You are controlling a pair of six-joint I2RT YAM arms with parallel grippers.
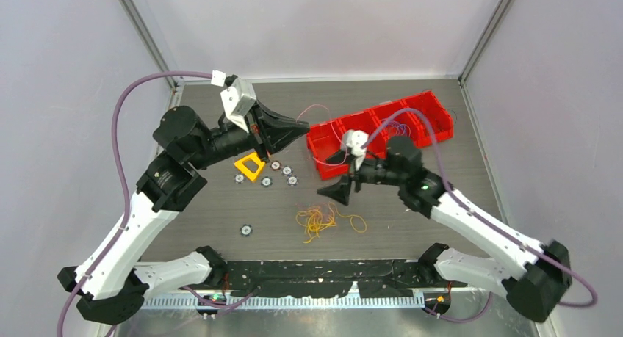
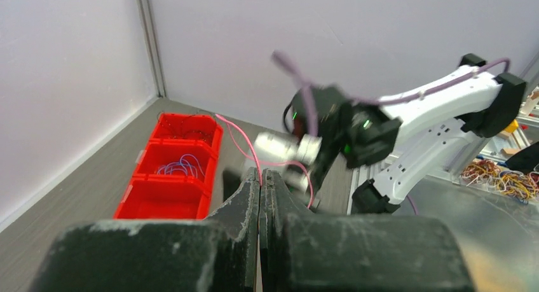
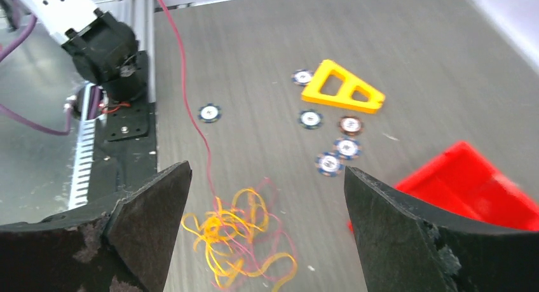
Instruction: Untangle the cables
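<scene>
On the table at 6 o'clock, cables are lying tangled; left gripper is pinching a reddish strand, right gripper is hanging wide open; pulling unpinned risks dragging the clump.

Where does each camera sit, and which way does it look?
Top camera: high behind the arms, looking down at the grey table; both arms, the left tool and the right tool show.
Left wrist camera: on the left arm, looking along its shut tool, pinching a thin reddish cable, towards red plastic bins and the right arm.
Right wrist camera: on the right arm, looking down through its wide-open tool at the tangle of yellow-orange cables.
Shared: top and right wrist views show that tangle and a yellow plastic triangle.
</scene>
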